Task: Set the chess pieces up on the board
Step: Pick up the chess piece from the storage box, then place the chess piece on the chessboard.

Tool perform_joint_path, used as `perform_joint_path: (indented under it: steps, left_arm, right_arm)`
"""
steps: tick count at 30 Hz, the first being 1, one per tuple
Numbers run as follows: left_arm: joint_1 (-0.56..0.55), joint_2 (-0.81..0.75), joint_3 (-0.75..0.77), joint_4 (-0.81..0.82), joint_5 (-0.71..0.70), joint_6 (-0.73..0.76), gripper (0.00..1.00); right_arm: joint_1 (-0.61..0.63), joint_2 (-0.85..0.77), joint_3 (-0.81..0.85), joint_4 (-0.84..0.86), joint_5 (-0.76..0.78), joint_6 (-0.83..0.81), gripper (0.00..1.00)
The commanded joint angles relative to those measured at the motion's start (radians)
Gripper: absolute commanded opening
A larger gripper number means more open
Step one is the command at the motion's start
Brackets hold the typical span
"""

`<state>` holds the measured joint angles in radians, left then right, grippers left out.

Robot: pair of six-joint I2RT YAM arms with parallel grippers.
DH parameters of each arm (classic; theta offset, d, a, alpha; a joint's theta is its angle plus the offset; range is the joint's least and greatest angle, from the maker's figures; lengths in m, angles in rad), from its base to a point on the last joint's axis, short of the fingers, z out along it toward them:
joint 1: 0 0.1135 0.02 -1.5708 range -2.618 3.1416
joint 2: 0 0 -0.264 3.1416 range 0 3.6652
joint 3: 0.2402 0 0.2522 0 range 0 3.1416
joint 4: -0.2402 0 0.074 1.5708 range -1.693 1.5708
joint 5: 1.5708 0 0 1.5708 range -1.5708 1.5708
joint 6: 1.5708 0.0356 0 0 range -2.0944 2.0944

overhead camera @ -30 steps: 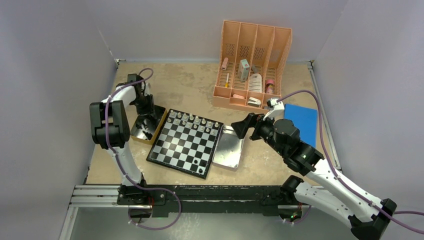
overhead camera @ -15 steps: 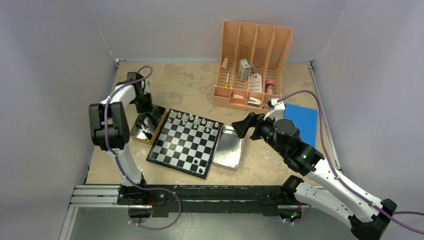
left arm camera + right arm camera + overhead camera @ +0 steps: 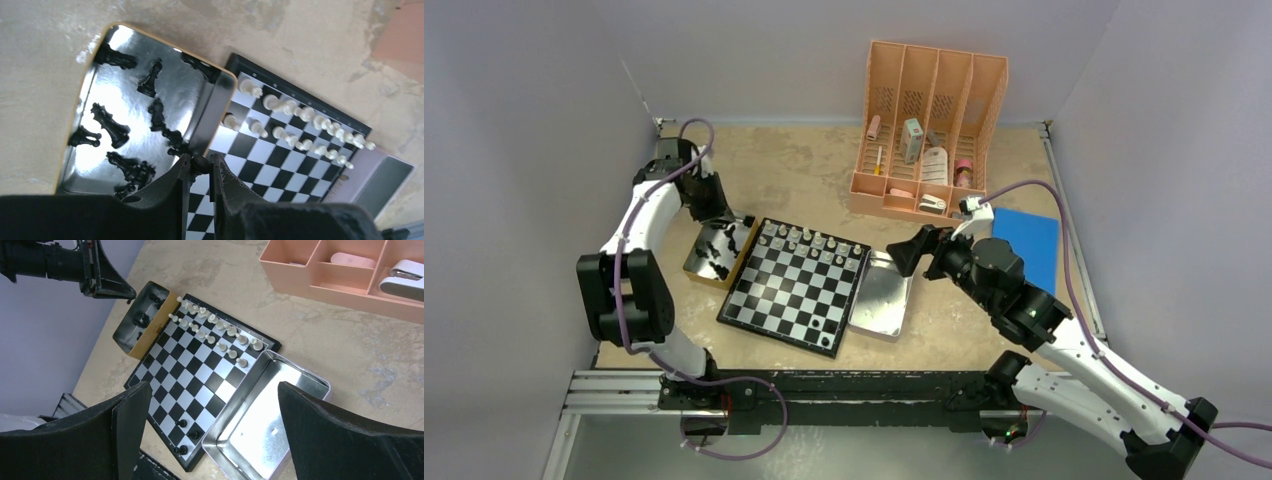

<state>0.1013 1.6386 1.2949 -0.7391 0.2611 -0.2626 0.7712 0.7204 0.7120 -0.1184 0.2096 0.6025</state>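
Observation:
The board lies mid-table, and several white chess pieces fill its two far rows. Three black pieces stand at its near right corner. Left of it, a yellow-rimmed tin holds several loose black pieces. My left gripper hovers over the seam between tin and board, shut on a small black piece; it also shows in the top view. My right gripper hangs wide open and empty above the far end of the silver tray.
A peach desk organizer with small items stands at the back. A blue pad lies right of my right arm. The silver tray abuts the board's right side. Walls close in on the left, back and right.
My left gripper closed on a black piece in the tin and rose with it toward the tin's far corner; its elbow swung out left. The right arm stayed still.

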Motion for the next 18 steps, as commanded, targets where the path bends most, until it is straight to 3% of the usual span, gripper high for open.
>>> perform_joint_path:
  steps: [1,11,18]
  left_arm:
    - [-0.003,-0.104,-0.026,0.014,0.108,-0.025,0.09]
    - [-0.011,-0.229,-0.115,0.033,0.467,-0.054,0.09]
    - [-0.120,-0.235,-0.129,-0.087,0.342,-0.041,0.09]
  right_arm:
    - [-0.001,0.005,0.033,0.073,-0.049,0.011,0.98]
    - [0.001,0.068,0.018,0.285,-0.208,-0.031,0.92]
    - [0.002,0.134,0.057,0.252,-0.208,-0.012,0.91]
